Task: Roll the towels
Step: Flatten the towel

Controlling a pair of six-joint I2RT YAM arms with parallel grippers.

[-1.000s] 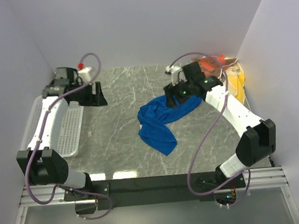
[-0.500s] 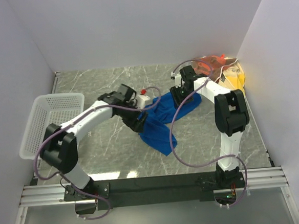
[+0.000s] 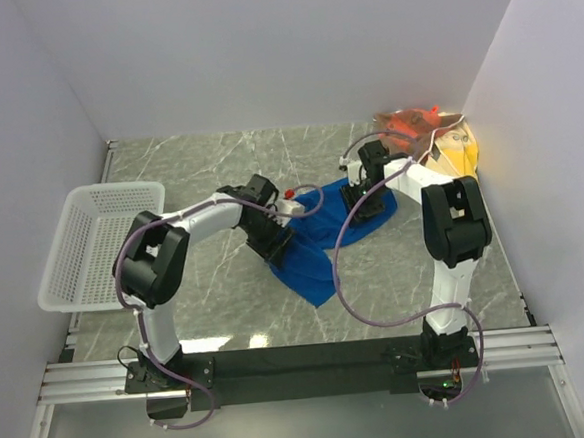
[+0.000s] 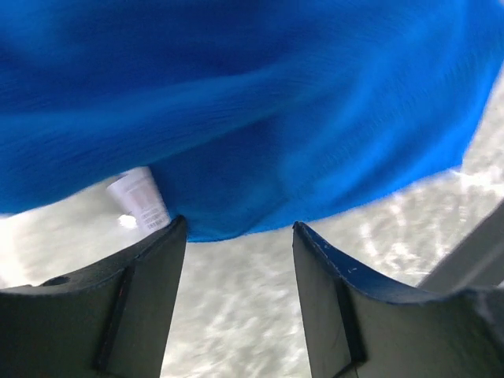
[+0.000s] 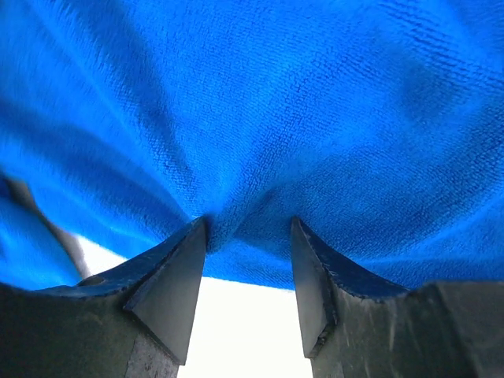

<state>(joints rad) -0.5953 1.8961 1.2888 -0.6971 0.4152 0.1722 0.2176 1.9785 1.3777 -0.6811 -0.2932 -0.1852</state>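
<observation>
Worktop (image 3: 207,155): grey marbled, carried everything.
Mesh basket (image 3: 77,294): white, at the left edge.
Blue towel (image 3: 310,263): solid royal blue, rumpled, lay mid-worktop between both arms.
Yellow towel (image 3: 458,152), patterned towel (image 3: 411,122): heaped in the far right corner.
Left end effector (image 4: 236,228): fingers apart, at the blue towel's edge.
Right end effector (image 5: 248,224): open around a bunched fold of the blue towel.

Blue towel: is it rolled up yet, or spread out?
Not rolled: the blue towel lies rumpled, loosely spread on the table; no roll shows.
</observation>
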